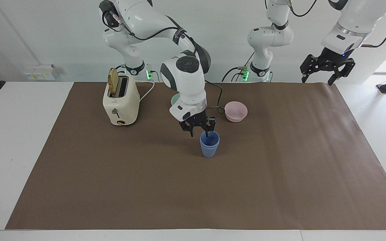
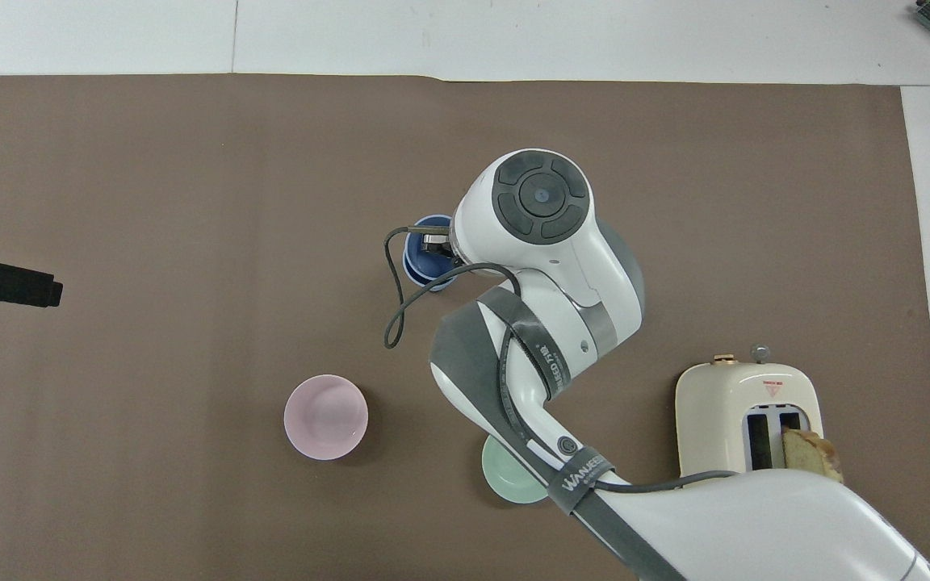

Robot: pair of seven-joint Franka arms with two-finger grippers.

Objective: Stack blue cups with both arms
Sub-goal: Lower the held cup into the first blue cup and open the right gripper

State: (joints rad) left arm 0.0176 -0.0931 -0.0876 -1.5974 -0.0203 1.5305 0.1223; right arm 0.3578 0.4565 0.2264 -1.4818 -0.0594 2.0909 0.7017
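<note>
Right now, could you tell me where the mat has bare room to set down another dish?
The whole stretch of brown mat farther from the robots than the stacked blue cups is bare, as is the left arm's end past the pink bowl. It is crowded between the toaster, green bowl and pink bowl, where the right tool is over the cups.

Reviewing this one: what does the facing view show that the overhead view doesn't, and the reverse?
Only the facing view shows the right gripper with jaws open over the nested blue cups, one fingertip dipping inside, and the whole left gripper waiting open, raised at its own end. Only the overhead view shows most of the green bowl; the facing view leaves just a sliver beside the right arm. Both show the cups stacked, the pink bowl, the toaster and its bread slice.
</note>
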